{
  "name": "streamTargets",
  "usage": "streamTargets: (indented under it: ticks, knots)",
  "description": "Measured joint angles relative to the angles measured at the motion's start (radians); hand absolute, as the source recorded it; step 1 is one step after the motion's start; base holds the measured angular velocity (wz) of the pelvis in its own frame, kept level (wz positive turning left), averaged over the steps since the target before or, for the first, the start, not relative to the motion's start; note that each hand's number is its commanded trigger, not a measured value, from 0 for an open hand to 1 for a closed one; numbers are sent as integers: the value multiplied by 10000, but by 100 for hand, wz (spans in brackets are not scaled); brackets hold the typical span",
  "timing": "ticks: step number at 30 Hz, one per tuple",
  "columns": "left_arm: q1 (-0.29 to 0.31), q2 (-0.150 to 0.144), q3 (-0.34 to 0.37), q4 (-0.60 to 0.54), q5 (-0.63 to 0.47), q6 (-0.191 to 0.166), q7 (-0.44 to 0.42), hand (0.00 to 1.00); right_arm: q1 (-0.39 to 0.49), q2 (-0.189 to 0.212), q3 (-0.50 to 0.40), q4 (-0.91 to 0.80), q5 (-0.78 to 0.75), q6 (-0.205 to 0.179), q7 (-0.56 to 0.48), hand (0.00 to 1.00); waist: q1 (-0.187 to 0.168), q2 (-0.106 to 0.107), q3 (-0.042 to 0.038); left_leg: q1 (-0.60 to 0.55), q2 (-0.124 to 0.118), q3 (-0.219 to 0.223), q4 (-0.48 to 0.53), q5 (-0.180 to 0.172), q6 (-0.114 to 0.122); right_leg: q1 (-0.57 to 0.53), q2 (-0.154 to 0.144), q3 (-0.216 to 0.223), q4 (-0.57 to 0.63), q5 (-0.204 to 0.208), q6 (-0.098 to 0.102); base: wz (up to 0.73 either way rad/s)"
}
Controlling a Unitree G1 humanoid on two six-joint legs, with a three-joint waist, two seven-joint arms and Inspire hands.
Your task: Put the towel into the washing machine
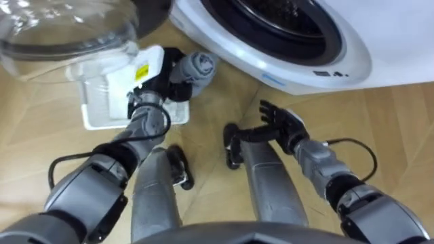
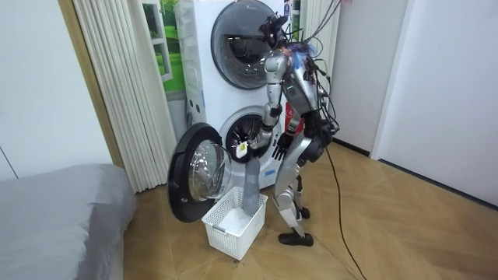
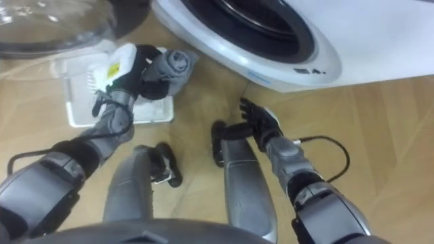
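Room view, left to right: a bed with a grey cover [image 2: 54, 206] occupies the near left corner. A pale pleated curtain [image 2: 117, 85] hangs behind it, beside a window [image 2: 167, 39]. Two white front-loading units stand stacked against the far wall. The lower one is the washing machine [image 2: 249, 128]. Its round glass door [image 2: 198, 175] is swung fully open to the left.

A white slatted laundry basket [image 2: 233, 224] stands on the wooden floor [image 2: 389, 233], below the open door and just in front of the machine. The robot stands on both feet just right of the basket, facing the machine.

Eye views, left to right: the door's clear bowl [image 1: 61, 30] is at the far left. The basket [image 1: 102, 108] lies below it on the floor.

The left hand [image 1: 163, 80] is above the basket's far right corner. Its fingers are closed around the grey towel [image 1: 196, 66], which is bunched at the hand. In the room view the towel hangs straight down from that hand, with its lower end inside the basket. The towel is outside the machine, near the left of the drum opening [image 1: 285, 20].

The right hand [image 1: 285, 125] is over the floor in front of the machine's white front. Its fingers are spread open and grip nothing. The floor is light wood laid in angled boards.
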Motion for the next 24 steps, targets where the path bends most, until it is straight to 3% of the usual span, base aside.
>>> streamTargets:
  ticks: [3,4,8,13,19,24]
  knots:
    - [639,28,-245,-705,-1889,5,-1289,100,138,47,30,-52,-69,26,-6,0,151,-32,-39,383,-115,106,-322,141,59,276,-144,75,-83,32,41,8]
    - [890,0,-277,-932,-2706,9,-1795,100,253,36,21,-154,-110,25,17,0,230,3,-124,438,-119,117,-364,155,65,342,-146,36,-143,55,62,0]
    - [1238,-18,-332,-1129,-4862,50,-3170,100,411,38,-2,-243,-93,52,258,0,298,-23,-237,632,-216,121,-605,256,95,503,-194,48,-291,154,100,2]
    - [1409,-20,-350,-1130,-7197,325,-4653,100,415,25,-7,-314,-647,229,459,0,305,6,-263,930,-244,156,-863,352,111,795,-173,54,-555,296,113,-2]
    - [1638,-142,-401,-1147,-8895,1034,-6057,100,524,43,-163,-424,-930,317,642,0,317,45,-328,1113,-182,129,-1135,457,91,1084,-71,-10,-1039,485,116,-1]
    - [1846,-23,-386,-2094,-9308,1286,-6894,100,767,-35,-409,-674,-1215,323,646,0,548,118,-357,1132,-49,111,-1194,464,78,1228,65,-83,-1380,630,111,-4]
